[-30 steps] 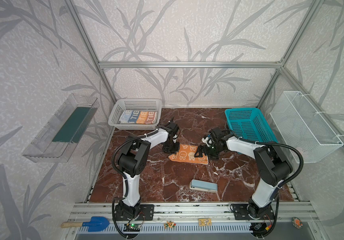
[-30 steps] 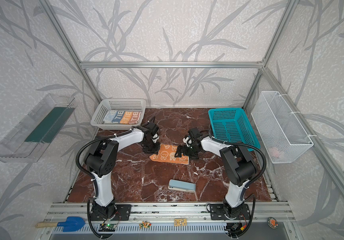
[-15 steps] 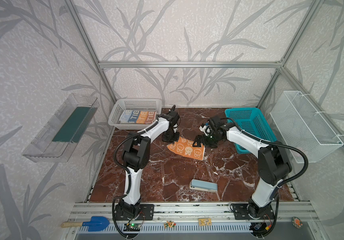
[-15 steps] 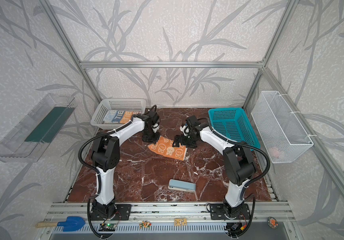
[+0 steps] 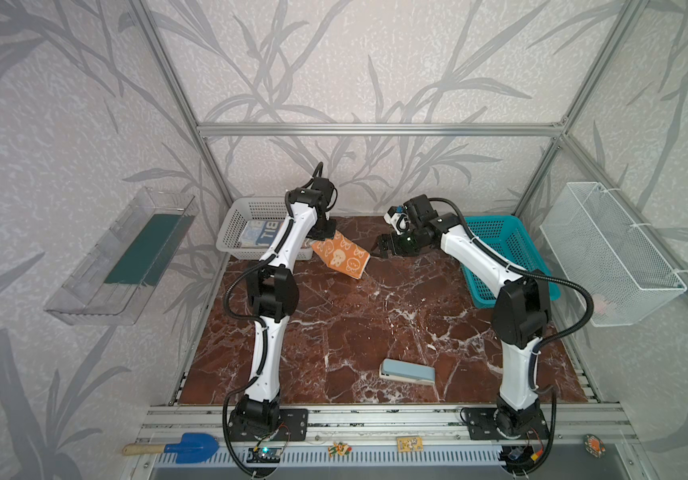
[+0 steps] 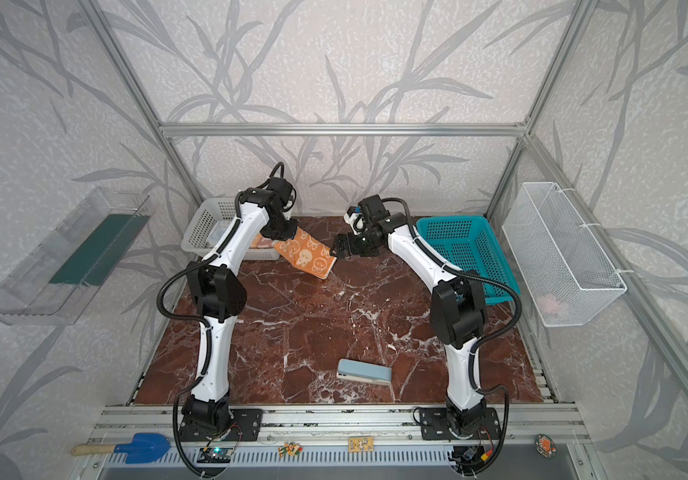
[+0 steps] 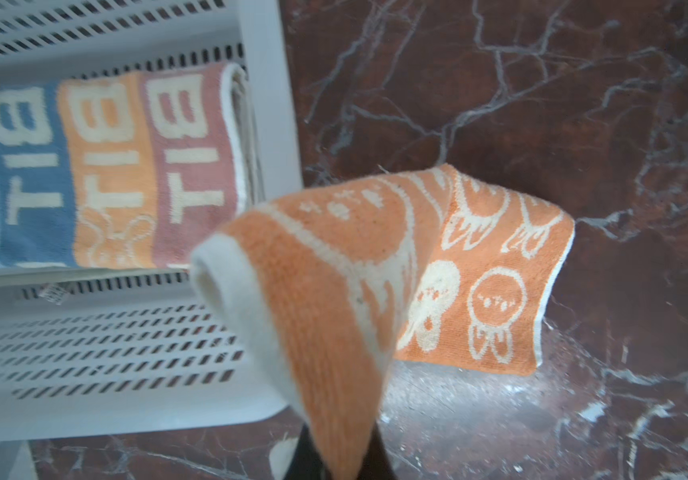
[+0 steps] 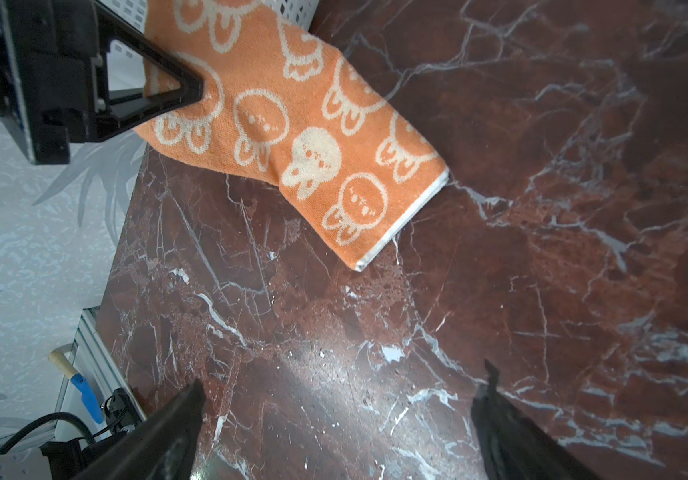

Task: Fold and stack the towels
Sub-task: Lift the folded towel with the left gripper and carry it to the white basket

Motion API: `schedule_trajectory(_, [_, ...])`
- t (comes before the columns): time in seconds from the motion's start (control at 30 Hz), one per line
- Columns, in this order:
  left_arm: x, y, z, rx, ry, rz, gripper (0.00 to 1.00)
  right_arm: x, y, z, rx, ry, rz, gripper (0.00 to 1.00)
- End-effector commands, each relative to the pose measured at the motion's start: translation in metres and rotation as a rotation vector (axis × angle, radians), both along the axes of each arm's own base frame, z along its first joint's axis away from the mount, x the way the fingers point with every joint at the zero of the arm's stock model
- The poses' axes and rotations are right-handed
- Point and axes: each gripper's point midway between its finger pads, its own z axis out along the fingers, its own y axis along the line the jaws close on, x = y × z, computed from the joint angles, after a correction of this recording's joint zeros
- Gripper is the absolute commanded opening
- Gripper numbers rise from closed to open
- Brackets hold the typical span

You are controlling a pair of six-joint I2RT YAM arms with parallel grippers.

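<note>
Broadly, the marble table (image 5: 334,332) is almost bare, with a white basket (image 5: 230,232) at its far left and a teal basket (image 5: 496,241) at its far right; the teal one looks empty in both top views. In the white basket lies the lettered towel (image 7: 113,166), folded flat, its edge showing several layers. A pale blue patch beside it may be part of it or another cloth; I cannot tell which. The orange towel (image 5: 340,255), folded to a narrow oblong, hangs slanting in the air just right of the white basket, over the far-left part of the table. Whether its low corner touches the marble I cannot tell. A pale blue block (image 5: 408,372) sits well apart, near the front edge, and plays no part. The left gripper (image 7: 338,461) is clamped on the orange towel's upper end and carries it alone. The right gripper (image 8: 342,378) stands with jaws wide and empty, just right of the towel's low end, touching nothing. By my reading every towel in sight is folded and the task is close to its end. What is left is to swing the orange towel over the basket wall, lay it squarely on the lettered towel and let go.
</note>
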Motion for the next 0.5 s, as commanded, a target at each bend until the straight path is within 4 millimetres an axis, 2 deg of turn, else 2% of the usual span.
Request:
schedule_trajectory(0.0, [0.013, 0.018, 0.024, 0.118, -0.084, -0.043, 0.0, 0.005, 0.01, 0.001, 0.004, -0.001, 0.026, 0.99])
schedule_trajectory(0.1, [0.03, 0.031, 0.042, 0.194, -0.176, -0.039, 0.0, 0.014, 0.019, 0.001, 0.01, -0.016, 0.032, 0.99])
schedule_trajectory(0.23, [0.05, 0.046, 0.058, 0.214, -0.265, -0.035, 0.0, 0.024, 0.035, 0.001, 0.002, -0.04, 0.057, 0.99])
schedule_trajectory(0.37, [0.06, 0.068, 0.058, 0.218, -0.282, -0.031, 0.0, 0.03, 0.052, 0.004, -0.016, -0.07, 0.089, 0.99])
schedule_trajectory(0.47, [0.064, 0.094, 0.053, 0.234, -0.274, -0.003, 0.0, 0.034, 0.062, 0.005, -0.013, -0.074, 0.102, 0.99])
